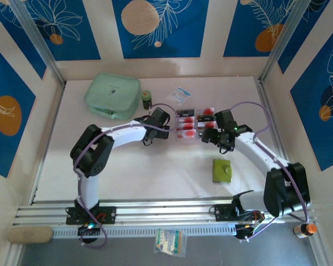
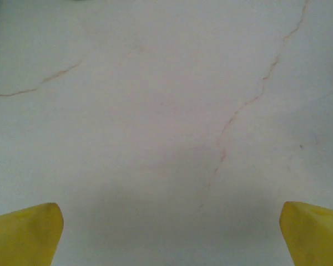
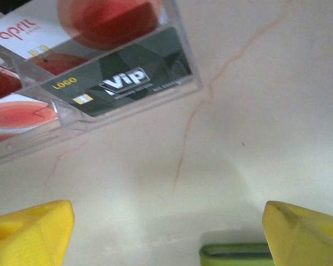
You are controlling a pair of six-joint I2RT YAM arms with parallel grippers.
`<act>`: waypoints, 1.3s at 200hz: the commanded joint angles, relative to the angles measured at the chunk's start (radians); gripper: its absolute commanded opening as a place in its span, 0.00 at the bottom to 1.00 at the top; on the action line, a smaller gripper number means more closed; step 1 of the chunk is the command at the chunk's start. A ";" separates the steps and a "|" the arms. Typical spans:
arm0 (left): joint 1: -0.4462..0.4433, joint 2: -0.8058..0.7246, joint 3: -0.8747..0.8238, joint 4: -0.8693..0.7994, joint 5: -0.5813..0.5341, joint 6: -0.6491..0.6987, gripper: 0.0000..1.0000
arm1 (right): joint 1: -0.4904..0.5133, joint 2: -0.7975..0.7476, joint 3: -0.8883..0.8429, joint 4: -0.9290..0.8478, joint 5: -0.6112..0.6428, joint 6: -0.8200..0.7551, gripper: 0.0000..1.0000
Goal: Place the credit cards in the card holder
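The credit cards (image 1: 193, 121) lie a little above the middle of the top view, in rows inside a clear tray (image 3: 127, 108). In the right wrist view the black VIP card (image 3: 130, 75) sits at the upper left, behind the wall of this tray. The card holder (image 1: 222, 170) lies apart from them, lower and more to the right on the worktop (image 1: 155, 177), and to me it looks folded shut.

Both pairs of jaws are spread wide and pinch nothing. The left jaws hang over bare worktop just left of the cards, and the right jaws are just right of them, between the tray and the holder.

I see several risks from here. The cards are thin and lie flat, so a fingertip may slide over a card, or catch the tray wall and push the whole tray away. Two cards may also come up together. If the holder is really closed, a card brought to it has nowhere to go, and it may be dropped beside it. The two arms also work very near each other, so one could knock the other.
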 commanded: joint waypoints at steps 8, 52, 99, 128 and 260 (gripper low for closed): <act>0.025 -0.130 -0.072 0.020 -0.014 0.031 1.00 | -0.097 -0.120 -0.050 -0.063 -0.128 0.034 0.88; 0.032 -0.333 -0.240 0.054 0.068 -0.020 1.00 | -0.272 -0.271 -0.109 -0.168 -0.256 0.050 0.88; 0.031 -0.513 -0.444 0.127 0.211 -0.161 1.00 | -0.348 -0.304 -0.221 -0.212 -0.307 0.127 0.89; 0.028 -0.558 -0.486 0.144 0.243 -0.189 1.00 | -0.360 -0.254 -0.272 -0.164 -0.342 0.144 0.89; 0.029 -0.582 -0.498 0.157 0.238 -0.187 1.00 | -0.139 -0.101 -0.240 0.011 -0.561 0.255 0.85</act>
